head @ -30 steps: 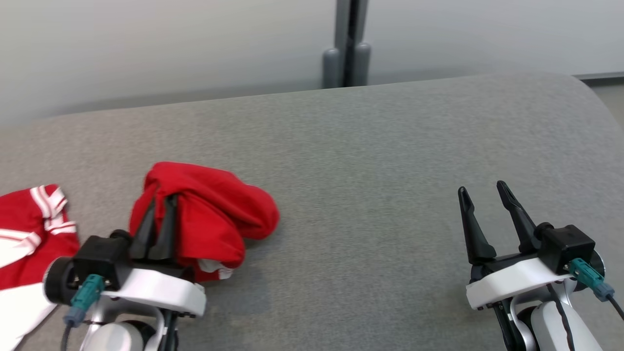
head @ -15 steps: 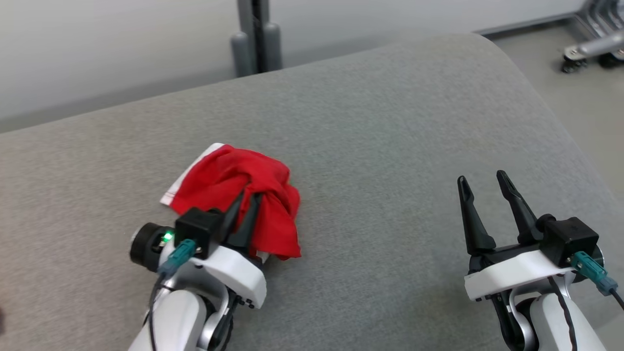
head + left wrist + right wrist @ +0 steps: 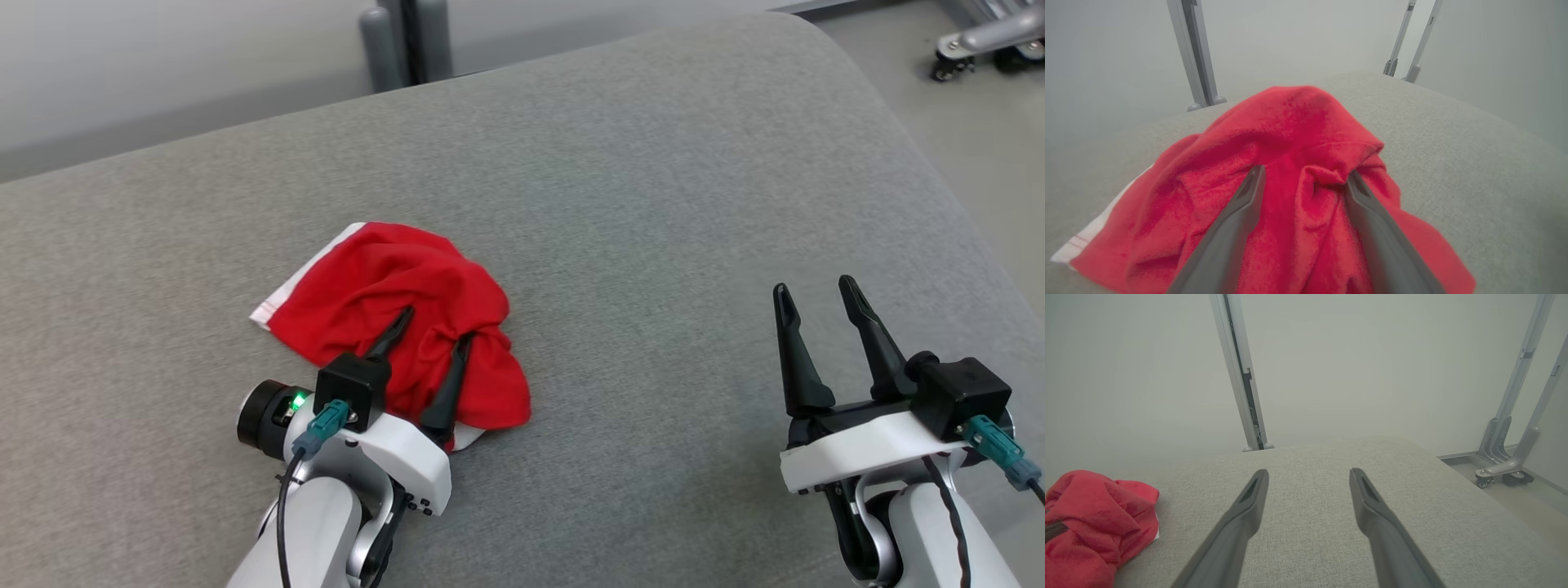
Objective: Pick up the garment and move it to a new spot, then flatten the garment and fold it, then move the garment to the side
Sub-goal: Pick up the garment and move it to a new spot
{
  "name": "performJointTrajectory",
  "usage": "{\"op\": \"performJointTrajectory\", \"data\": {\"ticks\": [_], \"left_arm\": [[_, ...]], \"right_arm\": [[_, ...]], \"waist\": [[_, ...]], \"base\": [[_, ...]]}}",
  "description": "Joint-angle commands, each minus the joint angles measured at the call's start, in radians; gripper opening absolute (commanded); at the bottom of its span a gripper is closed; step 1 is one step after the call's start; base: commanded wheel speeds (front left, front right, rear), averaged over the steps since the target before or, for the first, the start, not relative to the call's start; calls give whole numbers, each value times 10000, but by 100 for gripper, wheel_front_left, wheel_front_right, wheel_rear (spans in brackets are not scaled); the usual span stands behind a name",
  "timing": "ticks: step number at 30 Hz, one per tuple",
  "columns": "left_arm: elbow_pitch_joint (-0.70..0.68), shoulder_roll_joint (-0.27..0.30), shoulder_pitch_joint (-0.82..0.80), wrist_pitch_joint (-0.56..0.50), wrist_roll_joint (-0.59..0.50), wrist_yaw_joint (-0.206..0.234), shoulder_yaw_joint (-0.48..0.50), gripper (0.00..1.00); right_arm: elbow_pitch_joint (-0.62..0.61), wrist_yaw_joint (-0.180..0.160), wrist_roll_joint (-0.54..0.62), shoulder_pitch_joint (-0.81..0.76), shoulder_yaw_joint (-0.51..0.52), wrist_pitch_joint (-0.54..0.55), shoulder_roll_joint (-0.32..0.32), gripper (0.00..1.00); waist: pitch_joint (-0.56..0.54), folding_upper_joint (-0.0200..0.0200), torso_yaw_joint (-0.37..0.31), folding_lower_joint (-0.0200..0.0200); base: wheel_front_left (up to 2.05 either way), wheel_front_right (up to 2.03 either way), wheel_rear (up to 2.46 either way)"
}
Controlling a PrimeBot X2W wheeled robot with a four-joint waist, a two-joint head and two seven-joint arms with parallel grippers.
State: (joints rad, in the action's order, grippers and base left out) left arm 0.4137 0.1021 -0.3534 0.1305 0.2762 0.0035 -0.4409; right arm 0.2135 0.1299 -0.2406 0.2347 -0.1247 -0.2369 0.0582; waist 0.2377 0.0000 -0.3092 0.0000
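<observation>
The crumpled red garment [image 3: 392,278] lies on the grey counter [image 3: 653,204], left of centre — its near edge hidden behind the left gripper [image 3: 437,323], jaws spread apart over it. Right gripper [image 3: 814,283] jaws apart, empty.

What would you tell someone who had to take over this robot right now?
Left gripper: open, fingers spread over the red garment, having just let it go.
Right gripper: open, empty, over bare grey cushion.
Garment: a crumpled heap on the cushion, with a white edge showing on its left.
Done: pick up and move to a new spot, it seems.
Left: flatten it, fold it, move it aside.
</observation>
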Motion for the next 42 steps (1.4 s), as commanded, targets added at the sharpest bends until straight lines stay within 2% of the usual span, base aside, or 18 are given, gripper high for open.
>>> {"op": "performJointTrajectory", "data": {"ticks": [1,4,9,20,31,42], "left_arm": [[-47,12,-104,219,-54,105,25,100],[-387,-19,156,672,86,138,66,100],[-1112,44,651,815,313,296,235,100],[-2531,718,1529,1120,856,1102,1646,100],[-3301,1651,2469,1024,1198,1394,2741,100],[-4209,1920,3737,468,1207,1736,2724,100]], "right_arm": [[38,17,6,36,34,-68,16,100],[62,15,108,69,87,-85,63,100],[94,15,167,16,142,-31,137,100],[-18,15,297,-321,360,177,243,100],[-211,15,362,-772,403,500,442,100],[-371,15,391,-1300,384,760,519,100]], "waist": [[-59,0,196,0],[-232,0,637,0],[-555,0,1197,0],[-1053,0,2149,0],[-1590,0,2552,0],[-2139,0,2612,0]], "base": [[0,0,0],[0,0,0],[0,0,0],[0,0,0],[0,0,0],[0,0,0]]}}
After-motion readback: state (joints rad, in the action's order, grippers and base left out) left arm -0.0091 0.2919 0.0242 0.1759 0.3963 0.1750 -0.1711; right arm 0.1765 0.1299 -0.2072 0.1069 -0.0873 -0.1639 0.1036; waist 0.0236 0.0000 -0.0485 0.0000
